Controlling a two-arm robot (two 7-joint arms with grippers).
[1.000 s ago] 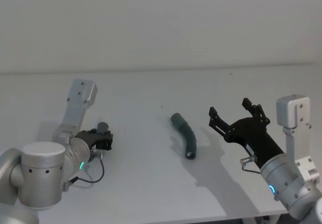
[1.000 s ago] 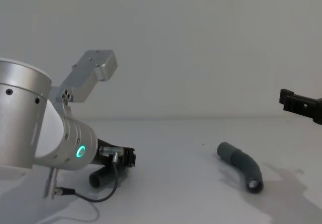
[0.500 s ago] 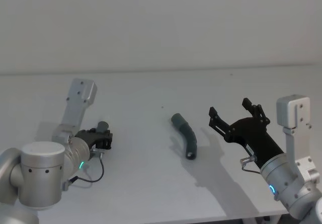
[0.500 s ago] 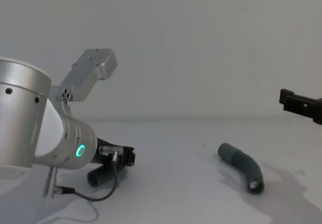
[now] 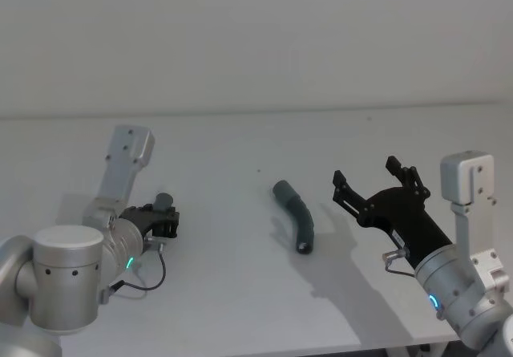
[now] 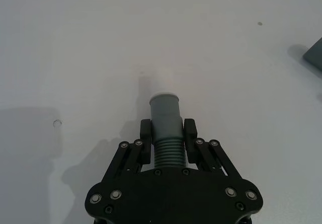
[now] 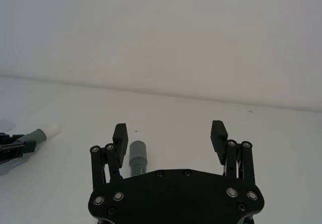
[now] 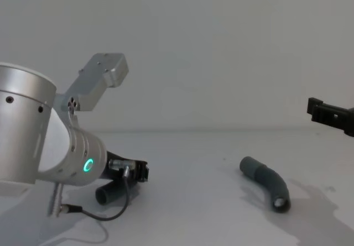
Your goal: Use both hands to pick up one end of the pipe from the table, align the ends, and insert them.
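Two short grey pipe pieces are here, and I start with the head view. The left hand (image 5: 166, 217) sits low on the left side of the white desk (image 5: 240, 293), clamped tight on the held pipe piece (image 5: 163, 202). The lying pipe piece (image 5: 295, 212) rests bent on the desk near the middle, well apart from the left hand. The right hand (image 5: 365, 174) hangs above the desk just to the right of it, with its fingers spread wide and nothing in them. In the left wrist view, two black fingers (image 6: 146, 133) squeeze the ribbed part of the held pipe piece (image 6: 166, 121) from both sides. Its smooth cuff sticks out past them and ends in a pale tip (image 6: 164, 93). In the right wrist view, the right hand's fingers are far apart, and the lying pipe piece (image 7: 137, 157) peeks out beside one finger, not touched. Farther off, the held pipe piece (image 7: 36, 135) shows its pale tip. In the chest view, the dark back end of the held pipe piece (image 8: 105, 193) pokes out under the left hand, close to the desk. I cannot tell if it touches. The lying pipe piece (image 8: 265, 181) is on the right, and one black finger of the right hand shows above it at the edge.
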